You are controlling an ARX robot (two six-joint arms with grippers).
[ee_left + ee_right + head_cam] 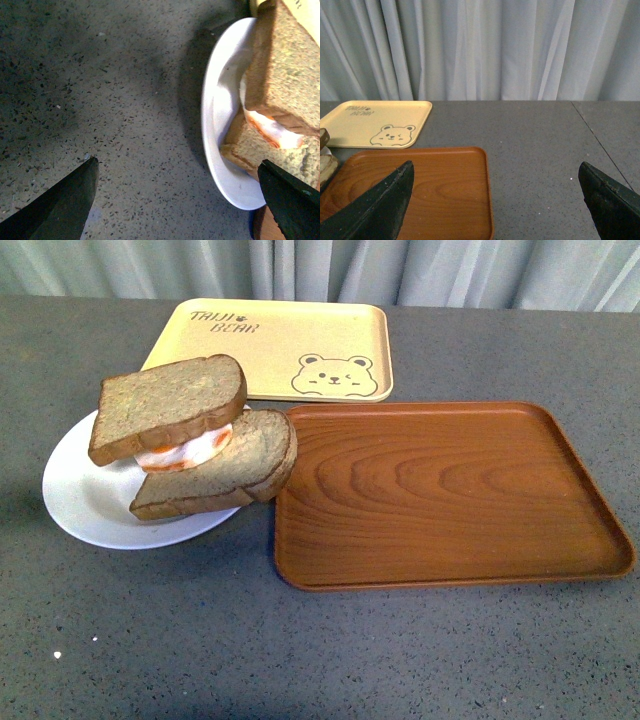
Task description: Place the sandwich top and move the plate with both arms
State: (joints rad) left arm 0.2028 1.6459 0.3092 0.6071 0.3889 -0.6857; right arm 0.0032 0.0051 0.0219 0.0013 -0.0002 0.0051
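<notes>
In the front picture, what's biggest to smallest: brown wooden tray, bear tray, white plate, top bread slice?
1. Brown wood-grain tray.
2. Cream bear-print tray and round white plate: alike, the tray lies farther back.
3. Top brown bread slice.

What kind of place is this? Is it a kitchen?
Probably not a real kitchen, more like a set-up practice table: a grey speckled tabletop, a plain pale curtain behind it, and just a sandwich on a white plate beside a bear-print tray and a wooden tray.
</notes>
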